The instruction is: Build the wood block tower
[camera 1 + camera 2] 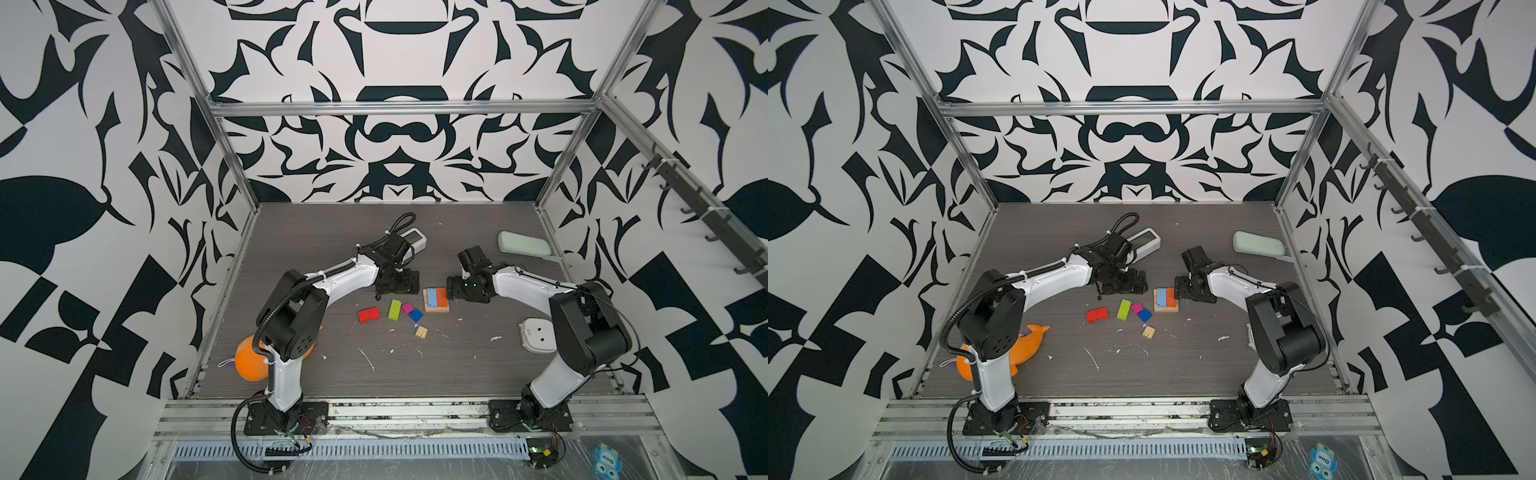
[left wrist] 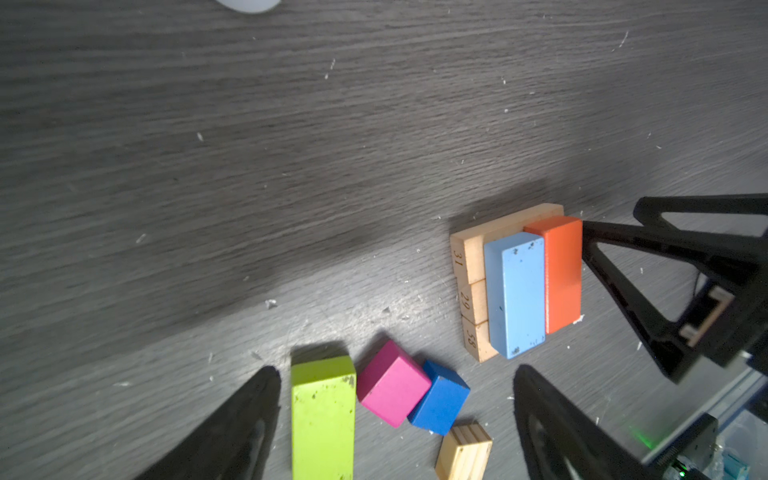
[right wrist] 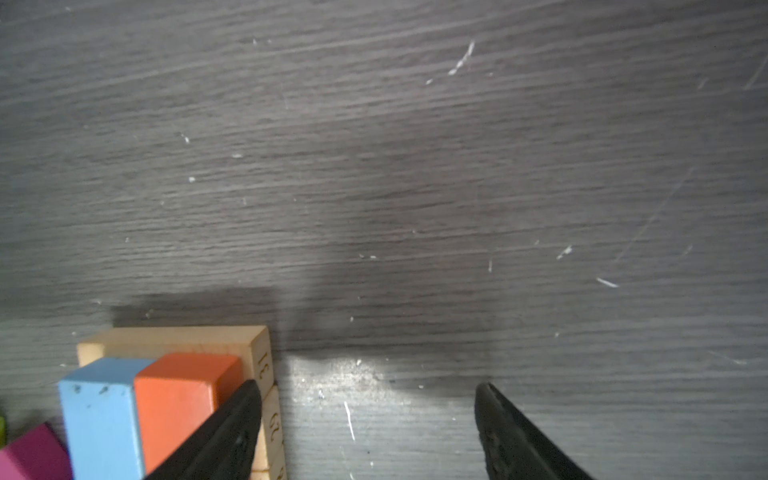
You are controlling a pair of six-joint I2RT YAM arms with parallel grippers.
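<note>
hovering spread left gripper (image 2: 397,370) over loose lime green wooden bar (image 2: 323,415), likely choosing next piece; spread right gripper (image 3: 368,384) just beside orange wooden bar (image 3: 178,399) on mid-table tan-based tower (image 1: 436,309), seemingly to square it.

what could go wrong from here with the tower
1. The open right hand has one finger right by the orange bar on the tower; a sideways move could push it and the blue bar off the tan base.
2. The magenta cube and dark blue cube touch, next to the green bar; the open left hand closing on one may drag the others.
</note>
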